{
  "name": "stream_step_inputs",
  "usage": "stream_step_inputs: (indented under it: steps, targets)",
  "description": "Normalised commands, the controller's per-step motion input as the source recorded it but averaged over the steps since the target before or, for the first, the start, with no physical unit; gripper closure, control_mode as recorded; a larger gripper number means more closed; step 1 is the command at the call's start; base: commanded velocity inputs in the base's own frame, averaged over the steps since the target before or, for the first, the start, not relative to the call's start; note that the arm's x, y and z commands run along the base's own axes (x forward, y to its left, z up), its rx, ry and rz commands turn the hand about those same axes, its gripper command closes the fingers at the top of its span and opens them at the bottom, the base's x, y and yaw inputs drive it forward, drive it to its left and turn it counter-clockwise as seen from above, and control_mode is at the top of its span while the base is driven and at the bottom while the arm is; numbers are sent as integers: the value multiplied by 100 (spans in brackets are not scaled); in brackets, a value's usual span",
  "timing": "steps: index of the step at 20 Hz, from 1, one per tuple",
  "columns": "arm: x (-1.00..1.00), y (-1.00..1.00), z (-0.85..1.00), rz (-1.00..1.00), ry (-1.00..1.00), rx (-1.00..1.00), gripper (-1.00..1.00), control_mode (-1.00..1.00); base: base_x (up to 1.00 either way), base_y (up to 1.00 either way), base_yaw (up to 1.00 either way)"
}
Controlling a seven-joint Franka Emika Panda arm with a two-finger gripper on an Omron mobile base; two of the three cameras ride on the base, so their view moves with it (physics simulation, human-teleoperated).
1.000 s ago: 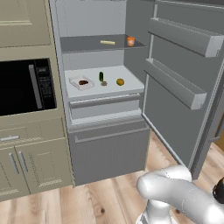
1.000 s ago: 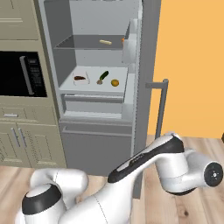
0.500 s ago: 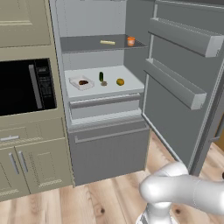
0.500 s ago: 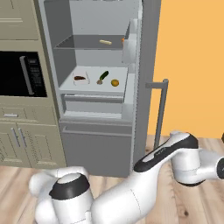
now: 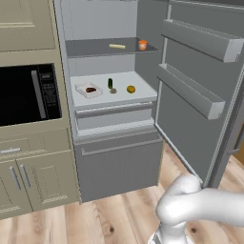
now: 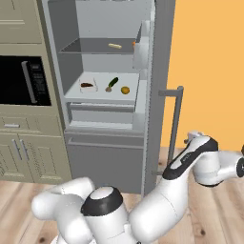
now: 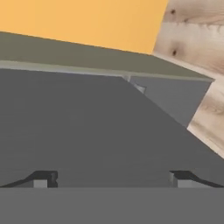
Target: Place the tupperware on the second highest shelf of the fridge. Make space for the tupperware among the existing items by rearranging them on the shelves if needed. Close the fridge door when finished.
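Gripper [image 7: 112, 178] stood spread wide, its two dark tips far apart at the bottom of the hand view, nothing between them and nothing touched; ahead of it lay a flat grey surface with an orange wall and wood floor beyond. Fridge [image 5: 102, 157] stood open, door [image 5: 200, 86] swung out to the right. On the white second highest shelf [image 5: 138, 97] sat the tupperware [image 5: 88, 89] at the left with something dark inside, then the cucumber [image 5: 110, 83], a grey-brown lump [image 5: 113, 90] just beside it, and a yellow-green fruit [image 5: 130, 89] to the right. On the thin dark shelf [image 5: 90, 47] above lay a pale stick [image 5: 117, 46] and, right of it, an orange cup [image 5: 142, 45].
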Motion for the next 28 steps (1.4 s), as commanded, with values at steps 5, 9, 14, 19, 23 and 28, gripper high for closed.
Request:
stream_step_inputs:
  steps: [5,9,14,19,23,28]
  targets:
    - [42,39,-24,15,21,16,-100,-100,0,0,0]
    - [-3,97,-44,26,10,11,-100,-100,0,0,0]
    - [-2,100,-29,24,0,6,-100,-100,0,0,0]
    - [0,100,-1,17,0,5,-100,-100,0,0,0]
    - [9,100,0,13,-1,1,-100,-100,0,0,0]
    - [24,100,8,3,-10,0,-100,-100,0,0,0]
